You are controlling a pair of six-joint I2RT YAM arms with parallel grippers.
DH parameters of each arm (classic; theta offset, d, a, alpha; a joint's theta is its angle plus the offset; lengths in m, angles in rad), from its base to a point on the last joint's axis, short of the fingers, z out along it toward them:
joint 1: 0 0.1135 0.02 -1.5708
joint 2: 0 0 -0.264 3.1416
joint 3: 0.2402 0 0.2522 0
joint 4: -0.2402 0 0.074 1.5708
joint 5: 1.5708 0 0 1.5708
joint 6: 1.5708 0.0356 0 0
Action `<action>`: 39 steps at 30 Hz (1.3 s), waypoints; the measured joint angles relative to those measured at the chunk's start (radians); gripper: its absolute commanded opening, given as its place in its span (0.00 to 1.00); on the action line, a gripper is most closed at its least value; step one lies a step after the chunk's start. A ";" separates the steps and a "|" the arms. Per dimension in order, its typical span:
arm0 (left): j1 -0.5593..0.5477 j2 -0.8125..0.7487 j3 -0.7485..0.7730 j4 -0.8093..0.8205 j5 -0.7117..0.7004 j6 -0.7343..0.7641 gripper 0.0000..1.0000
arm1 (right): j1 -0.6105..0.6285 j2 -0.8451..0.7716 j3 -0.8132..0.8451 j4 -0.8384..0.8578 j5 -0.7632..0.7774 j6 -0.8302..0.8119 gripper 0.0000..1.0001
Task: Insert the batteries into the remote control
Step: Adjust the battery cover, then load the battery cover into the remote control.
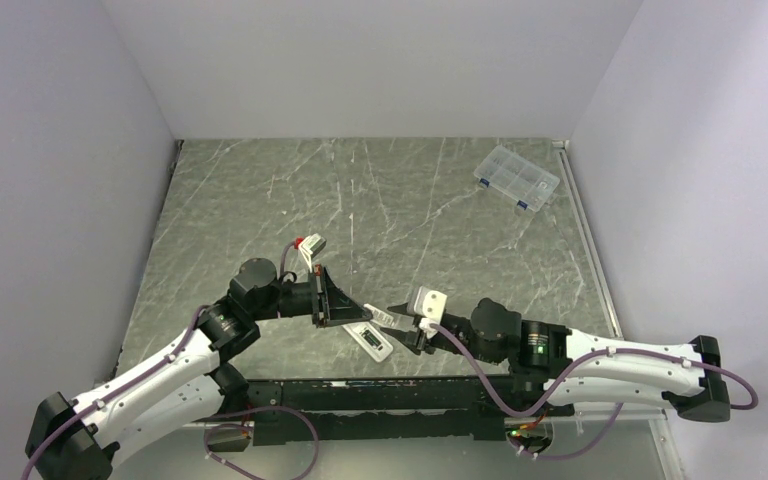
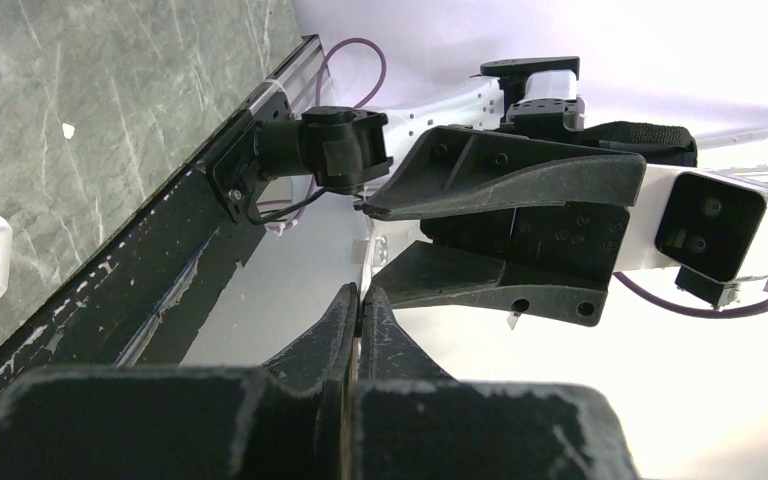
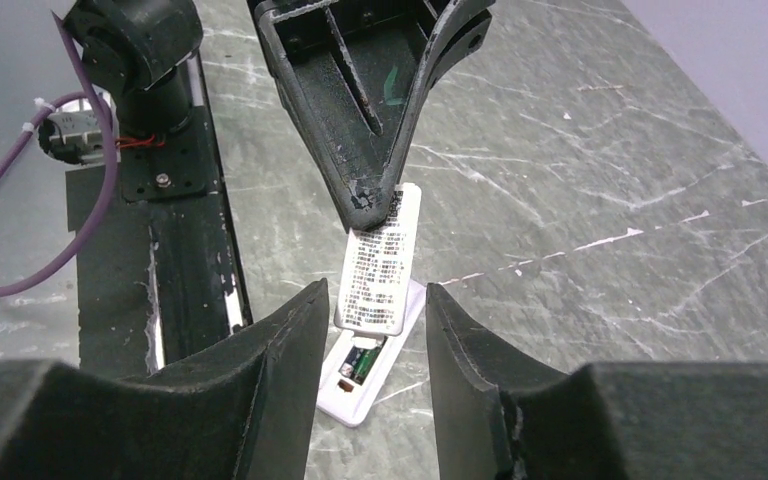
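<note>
As we judge it, the main risk lies with the thin, flat white plastic cover printed with fine black text [image 3: 380, 268]. The black angular left gripper [image 3: 372, 205] comes in from the top of the right wrist view and pinches only the cover's upper edge, jaws pressed together. The smooth, light plate could pivot or slip free at the slightest nudge.

The black right gripper [image 3: 375, 292], at the bottom centre of that view, has its jaws spread, one on each side of the cover and very near its edges. If it closes off-centre, it could knock the plate askew or press it onto the slim white rectangular plastic remote control [image 3: 348, 405], which lies flat beneath on the grey, veined, stone-look table [image 3: 580, 200].

The remote's bay is uncovered, and we see one glossy, dark blackish-green cylindrical battery [image 3: 363, 362] seated inside. A jolt could roll it out. We cannot tell whether a second battery is in.
</note>
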 measured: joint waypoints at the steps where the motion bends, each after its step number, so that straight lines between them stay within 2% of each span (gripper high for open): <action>1: 0.000 0.000 0.000 0.000 0.000 -0.001 0.00 | 0.000 -0.002 0.000 0.000 0.000 0.000 0.43; 14: 0.000 0.001 0.000 0.015 0.010 -0.019 0.00 | 0.014 0.002 -0.008 -0.001 0.004 0.000 0.35; 25: 0.000 0.005 0.000 0.016 0.014 -0.021 0.00 | 0.027 0.002 -0.008 -0.001 0.012 0.000 0.44; 39: 0.000 0.008 -0.002 0.015 0.015 -0.020 0.00 | 0.034 0.000 -0.008 -0.016 0.028 0.000 0.40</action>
